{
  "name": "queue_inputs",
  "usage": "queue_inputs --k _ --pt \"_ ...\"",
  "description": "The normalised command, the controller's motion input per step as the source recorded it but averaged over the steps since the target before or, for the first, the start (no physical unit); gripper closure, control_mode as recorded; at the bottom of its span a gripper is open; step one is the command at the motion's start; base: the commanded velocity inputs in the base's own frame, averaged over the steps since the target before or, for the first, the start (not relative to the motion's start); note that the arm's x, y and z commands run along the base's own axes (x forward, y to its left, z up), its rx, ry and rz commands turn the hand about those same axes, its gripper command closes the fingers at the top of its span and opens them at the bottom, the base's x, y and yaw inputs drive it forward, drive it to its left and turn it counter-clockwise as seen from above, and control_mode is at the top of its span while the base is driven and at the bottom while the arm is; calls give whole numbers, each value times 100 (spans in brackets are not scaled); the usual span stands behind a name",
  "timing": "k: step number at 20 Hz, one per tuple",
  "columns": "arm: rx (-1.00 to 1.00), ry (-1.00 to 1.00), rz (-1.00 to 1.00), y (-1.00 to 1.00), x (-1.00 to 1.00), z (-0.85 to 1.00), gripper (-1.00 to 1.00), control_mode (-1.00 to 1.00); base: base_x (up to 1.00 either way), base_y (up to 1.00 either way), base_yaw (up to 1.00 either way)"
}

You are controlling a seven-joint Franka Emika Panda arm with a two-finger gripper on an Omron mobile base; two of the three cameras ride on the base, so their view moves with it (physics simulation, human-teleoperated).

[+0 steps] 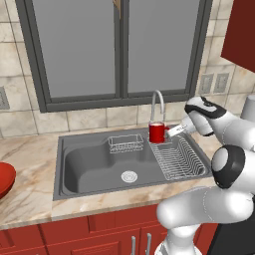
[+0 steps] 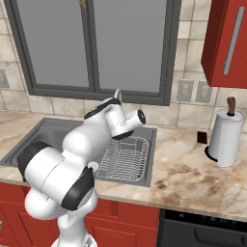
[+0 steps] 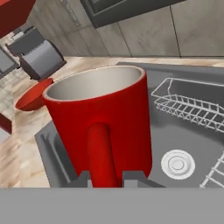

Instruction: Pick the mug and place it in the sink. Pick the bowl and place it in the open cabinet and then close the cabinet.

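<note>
red mug (image 1: 158,133) held upright over the sink (image 1: 89,164), above the dish rack (image 1: 179,159) near the faucet (image 1: 158,102); long axis vertical, mouth up, handle toward the gripper (image 3: 112,177), whose jaws pinch it narrowly. red bowl (image 3: 33,96) sits on the counter beside the sink. no legible writing anywhere.

— Any writing I should log from where I stand?

— None that I can read. The mug (image 3: 105,118) in my pincer is plain glossy red, no logo or print.

— The paper towel roll (image 2: 226,137), the wall outlets (image 2: 194,91)?

— Both blank. The cabinet (image 2: 226,43) door carries no label or number either.
</note>
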Motion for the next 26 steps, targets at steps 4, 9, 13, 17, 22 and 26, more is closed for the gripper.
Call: queue_inputs --k 4,9,13,17,22,26 --pt "9 -7 2 40 0 0 100 -100 0 0 0" --pt "3 -9 1 41 0 0 100 -100 0 0 0" --pt "-3 -16 0 42 -1 0 100 -100 0 0 0" --pt "-6 -17 0 42 -4 0 100 -100 0 0 0" --pt "-6 -17 0 41 -3 0 100 -100 0 0 0" --pt "-5 -13 0 41 0 0 100 -100 0 0 0"
